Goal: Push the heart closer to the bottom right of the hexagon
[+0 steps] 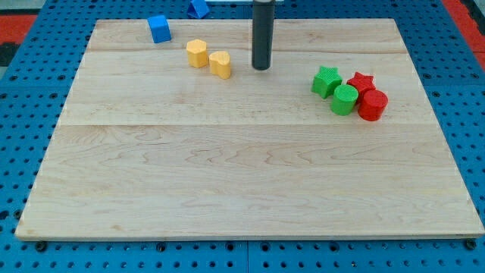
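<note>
A yellow hexagon (197,53) stands near the view's top, left of centre. A yellow heart (220,64) stands just to its lower right, close to it with a thin gap or barely touching. My tip (261,67) is to the right of the heart, about a block's width away, touching neither yellow block.
A blue cube (159,28) lies at the top left of the board (242,174); another blue block (198,7) sits beyond the top edge. On the right, a green star (326,81), red star (361,82), green cylinder (344,99) and red cylinder (372,105) are clustered.
</note>
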